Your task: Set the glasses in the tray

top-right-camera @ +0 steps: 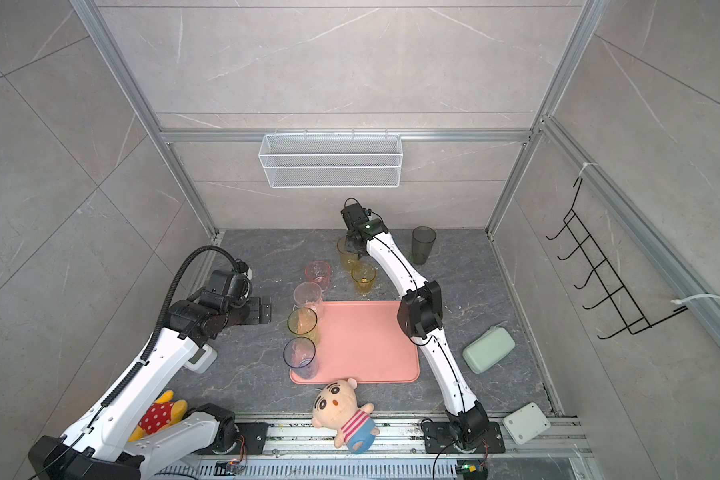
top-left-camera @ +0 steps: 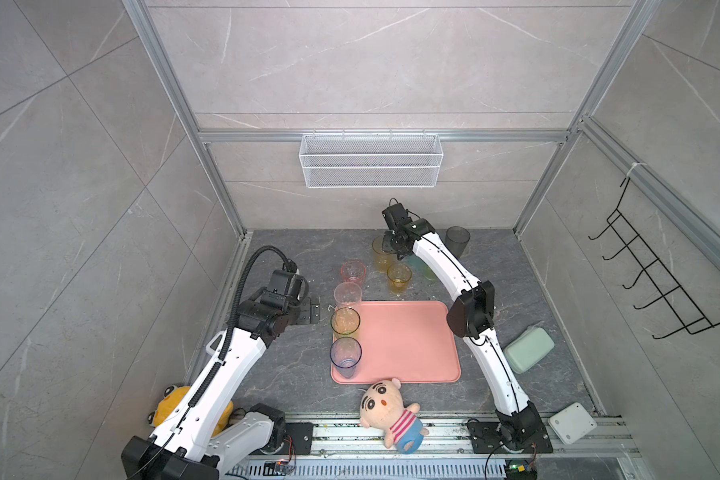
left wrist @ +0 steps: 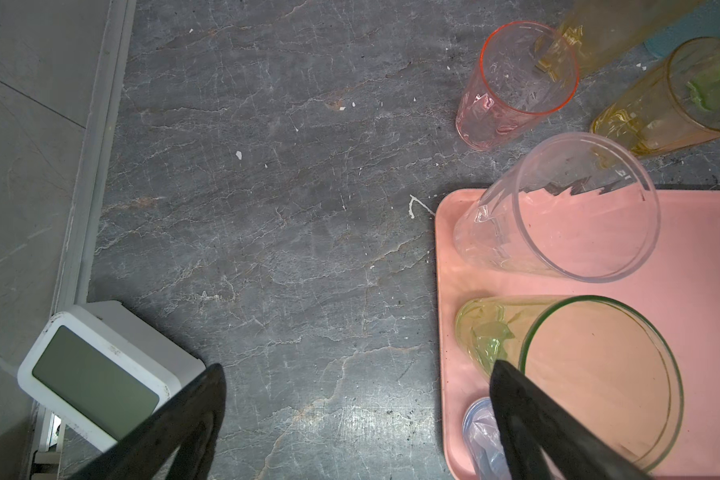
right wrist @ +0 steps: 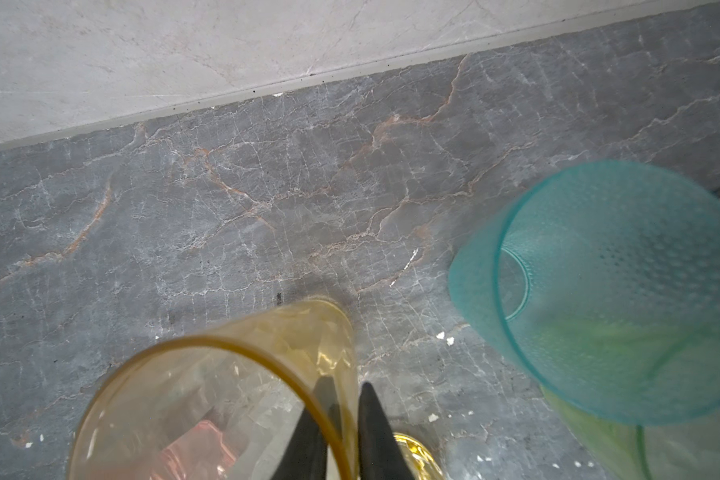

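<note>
Two arms; right arm (top-left-camera: 441, 266) reaches far, jaws pinching amber tumbler (right wrist: 225, 365).

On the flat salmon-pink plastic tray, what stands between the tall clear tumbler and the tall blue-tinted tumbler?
A tall green-tinted see-through tumbler, upright; both top views show it.

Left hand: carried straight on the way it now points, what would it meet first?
Probably bare tabletop just beside the tray: the open left hand aims down at the stone, with no glass in its gap. One finger passes close to the green glass; depth unclear.
</note>
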